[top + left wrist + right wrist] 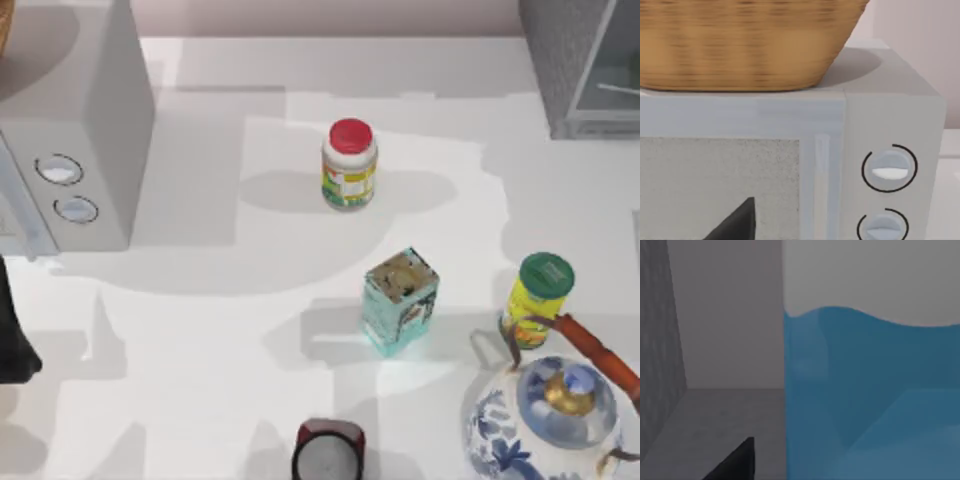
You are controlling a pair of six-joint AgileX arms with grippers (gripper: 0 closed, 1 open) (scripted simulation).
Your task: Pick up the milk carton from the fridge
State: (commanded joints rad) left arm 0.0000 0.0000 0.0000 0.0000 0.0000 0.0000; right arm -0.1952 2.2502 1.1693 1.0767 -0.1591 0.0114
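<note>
Reaching into the fridge (560,60), my right gripper sits close against the milk carton (870,400) — its blue side looms just ahead of the one dark finger (737,460) in view, with the grey inner wall on that finger's other side. I cannot tell whether the jaws are spread or closed. Probably this nearness serves to line up a grasp. My left arm idles facing the microwave (880,125) — basket (740,45) on top.

- We see a white table (200,340).
- Far left: a pale-grey box (90,130).
- Far right: the fridge (585,65).
- Middle: a red-lidded jar (349,164), a teal box (400,300).
- Right: a green-lidded jar (538,292), a teapot (545,420).
- Near edge: a dark red cup (328,452).
</note>
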